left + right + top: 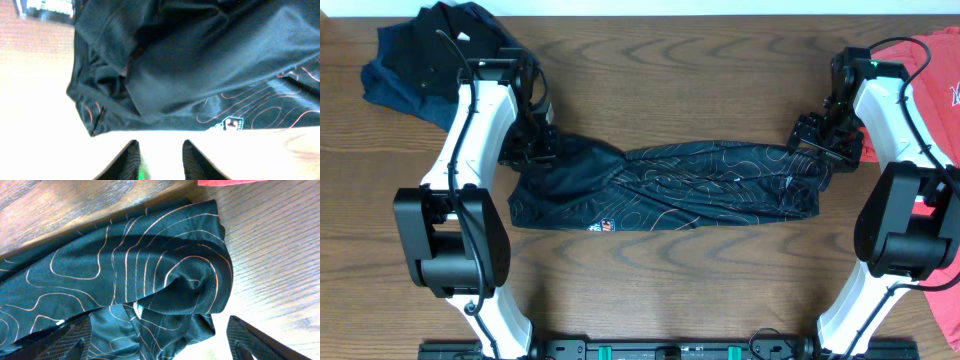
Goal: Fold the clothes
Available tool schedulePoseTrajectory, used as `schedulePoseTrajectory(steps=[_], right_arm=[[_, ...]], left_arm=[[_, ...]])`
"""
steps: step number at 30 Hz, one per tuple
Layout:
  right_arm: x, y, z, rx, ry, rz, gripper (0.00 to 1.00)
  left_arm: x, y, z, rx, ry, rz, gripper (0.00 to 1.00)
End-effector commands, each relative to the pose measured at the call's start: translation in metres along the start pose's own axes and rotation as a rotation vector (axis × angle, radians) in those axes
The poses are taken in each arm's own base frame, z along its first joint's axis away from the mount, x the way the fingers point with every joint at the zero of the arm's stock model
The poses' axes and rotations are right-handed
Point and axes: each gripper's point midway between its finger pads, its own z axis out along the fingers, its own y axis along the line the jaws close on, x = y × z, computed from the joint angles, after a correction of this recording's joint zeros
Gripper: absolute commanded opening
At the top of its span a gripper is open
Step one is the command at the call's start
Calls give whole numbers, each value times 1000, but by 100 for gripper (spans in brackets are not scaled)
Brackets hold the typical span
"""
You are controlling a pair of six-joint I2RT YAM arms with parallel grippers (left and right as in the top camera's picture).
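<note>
Camera set: one overhead, two wrist-mounted.
Overhead: high, straight down, most of the table (670, 90) in frame. Left wrist: close, low, facing the jersey (720, 185) at its left end. Right wrist: close, facing its right end. Shared by all three: the jersey.

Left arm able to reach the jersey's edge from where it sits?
Likely yes. The left fingers stand apart above the jersey's left end, with only air between them and the cloth. Nothing looks to be in the way.
</note>
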Motion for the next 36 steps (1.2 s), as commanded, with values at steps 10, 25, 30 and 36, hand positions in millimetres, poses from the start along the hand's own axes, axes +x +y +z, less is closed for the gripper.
schedulePoseTrajectory(steps=[10, 25, 30, 36], right_arm=[[17, 7, -34, -21, -41, -59, 85], [45, 19, 4, -173, 69, -165, 66], [53, 26, 24, -212, 78, -169, 64], [50, 21, 36, -197, 56, -165, 66]], left_arm=[[0, 19, 0, -107, -6, -125, 35], [4, -42, 10, 60, 11, 46, 33], [3, -46, 27, 59, 4, 35, 15], [5, -43, 46, 59, 3, 34, 12]])
